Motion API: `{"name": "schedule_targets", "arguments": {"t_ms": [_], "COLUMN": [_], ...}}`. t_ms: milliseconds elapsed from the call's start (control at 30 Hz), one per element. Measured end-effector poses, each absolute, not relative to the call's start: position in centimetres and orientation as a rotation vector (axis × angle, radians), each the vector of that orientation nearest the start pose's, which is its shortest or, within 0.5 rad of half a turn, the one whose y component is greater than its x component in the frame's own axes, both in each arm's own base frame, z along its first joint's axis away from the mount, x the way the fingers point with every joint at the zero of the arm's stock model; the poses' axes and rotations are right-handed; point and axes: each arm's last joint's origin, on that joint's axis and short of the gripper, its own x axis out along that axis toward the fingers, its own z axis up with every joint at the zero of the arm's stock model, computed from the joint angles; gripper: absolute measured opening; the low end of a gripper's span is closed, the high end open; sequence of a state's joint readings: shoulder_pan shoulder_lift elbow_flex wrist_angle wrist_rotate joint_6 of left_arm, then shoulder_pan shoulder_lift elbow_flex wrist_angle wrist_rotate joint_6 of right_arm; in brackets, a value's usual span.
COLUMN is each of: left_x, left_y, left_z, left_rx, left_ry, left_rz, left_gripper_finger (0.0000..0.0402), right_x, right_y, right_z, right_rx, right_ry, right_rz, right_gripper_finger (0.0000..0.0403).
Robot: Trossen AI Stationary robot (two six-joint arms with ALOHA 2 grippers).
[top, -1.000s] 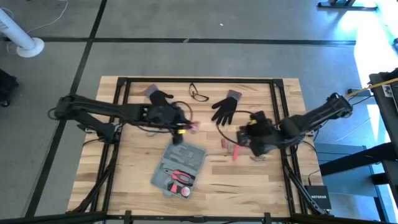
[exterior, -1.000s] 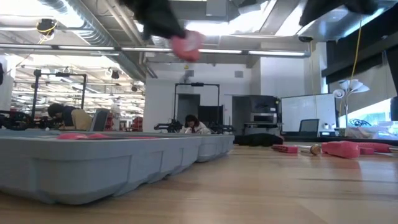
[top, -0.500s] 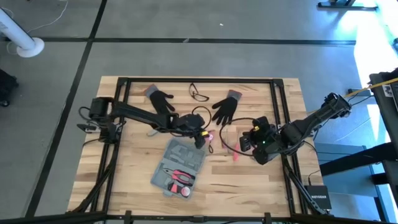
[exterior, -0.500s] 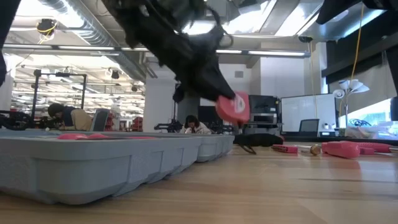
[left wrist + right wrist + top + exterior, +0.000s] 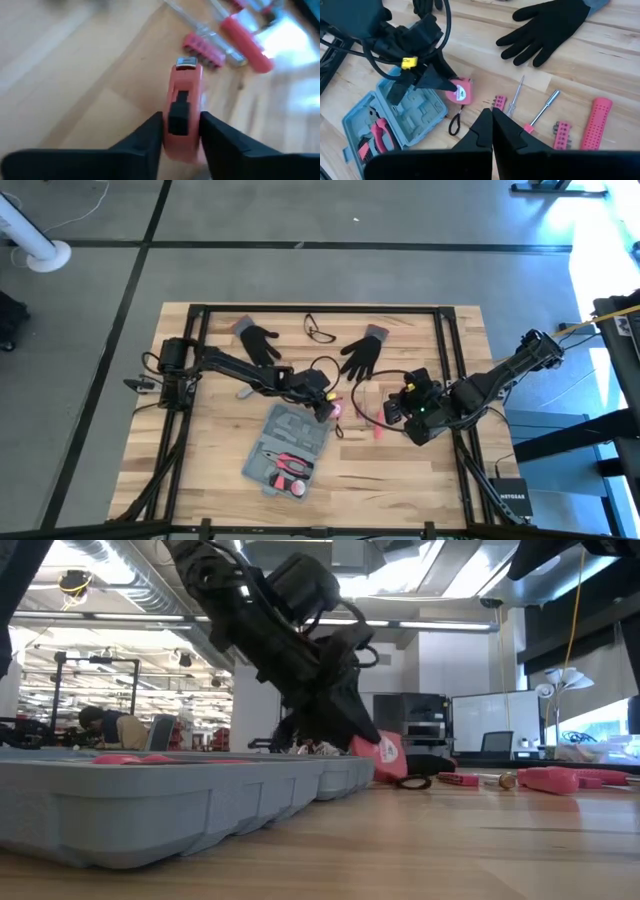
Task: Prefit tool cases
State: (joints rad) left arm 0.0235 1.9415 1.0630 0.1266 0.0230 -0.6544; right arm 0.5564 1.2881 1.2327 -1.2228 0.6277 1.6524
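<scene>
Left gripper (image 5: 335, 408) has swung from near the far glove down to the case's far right corner since a second ago, bringing the pink tape measure (image 5: 458, 93) with it. It sits between the fingers (image 5: 150, 131), low beside the case rim; in the left wrist view the pads flank it closely, but you cannot tell whether they still clamp it or have just let go.

Tool case (image 5: 288, 448) lies open at table centre, near edge side, with pink-handled pliers (image 5: 379, 131) already seated in it. Right gripper (image 5: 396, 408) waits clenched and empty, hovering off the table's right half above the loose screwdriver (image 5: 516, 96), bit strips (image 5: 499, 103) and pink handle (image 5: 596, 122).

Step in hand looks like placing the tape measure. It isn't over a recess yet; your next move is likely a full release where it is, on the table beside the case, before drawing away. Watch the wrist strap (image 5: 454, 123) trailing on the wood.
</scene>
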Motion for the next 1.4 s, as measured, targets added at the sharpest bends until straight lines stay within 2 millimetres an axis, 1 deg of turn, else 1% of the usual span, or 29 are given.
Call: {"name": "schedule_targets", "arguments": {"t_ms": [67,133,200,300,433,533,600,633,700,767,833,867,967,1100,1200,1300,1400], "left_x": [38.8,39.1,39.3,39.8,40.6,40.5,40.2,39.9,38.8,37.4,35.8,34.8,32.2,28.3,25.5,23.6,22.3], "left_y": [0.9,0.9,1.0,1.0,0.7,0.5,0.4,0.1,-0.5,-1.7,-3.0,-3.8,-6.3,-10.6,-13.5,-15.3,-16.1], "left_z": [13.3,13.6,14.1,14.8,16.0,17.2,18.9,20.1,22.5,24.4,25.5,25.6,24.9,23.3,22.3,21.6,20.2], "left_rx": [-0.602,-0.56,-0.514,-0.469,-0.392,-0.324,-0.259,-0.219,-0.14,-0.064,0.005,0.028,0.077,0.078,0.076,0.065,0.015], "left_ry": [0.736,0.738,0.74,0.731,0.703,0.769,0.796,0.803,0.804,0.813,0.848,0.874,0.949,1.016,1.06,1.101,1.132], "left_rz": [0.245,0.229,0.213,0.19,0.145,0.127,0.101,0.081,0.037,-0.008,-0.037,-0.039,-0.024,-0.03,-0.065,-0.045,-0.013], "left_gripper_finger": [0.0152,0.0174,0.0188,0.0199,0.0199,0.0188,0.0172,0.016,0.0129,0.0083,0.0029,0.0015,0.0005,0.0001,0.0,0.0,0.0], "right_x": [19.6,19.6,19.6,19.6,19.6,19.6,19.6,19.6,19.7,19.9,20.4,20.8,22.2,25.0,27.5,30.2,32.8], "right_y": [10.2,10.2,10.2,10.2,10.2,10.2,10.2,10.2,10.2,10.4,10.7,10.9,11.8,13.2,13.8,14.1,14.4], "right_z": [31.6,31.6,31.6,31.6,31.6,31.6,31.6,31.6,31.6,31.6,31.1,30.8,29.8,28.0,27.1,25.7,24.2], "right_rx": [0.781,0.78,0.777,0.775,0.775,0.773,0.764,0.754,0.735,0.719,0.693,0.682,0.701,0.732,0.731,0.706,0.676], "right_ry": [0.679,0.679,0.68,0.681,0.682,0.683,0.686,0.69,0.692,0.686,0.68,0.676,0.656,0.587,0.542,0.61,0.714], "right_rz": [-0.825,-0.825,-0.825,-0.826,-0.826,-0.826,-0.824,-0.819,-0.805,-0.77,-0.713,-0.674,-0.515,-0.29,-0.169,-0.031,0.076], "right_gripper_finger": [0.0,0.0,0.0,0.0,0.0,0.0,0.0,0.0,0.0,0.0,0.0,0.0,0.0,0.0,0.0,0.0,0.0]}}
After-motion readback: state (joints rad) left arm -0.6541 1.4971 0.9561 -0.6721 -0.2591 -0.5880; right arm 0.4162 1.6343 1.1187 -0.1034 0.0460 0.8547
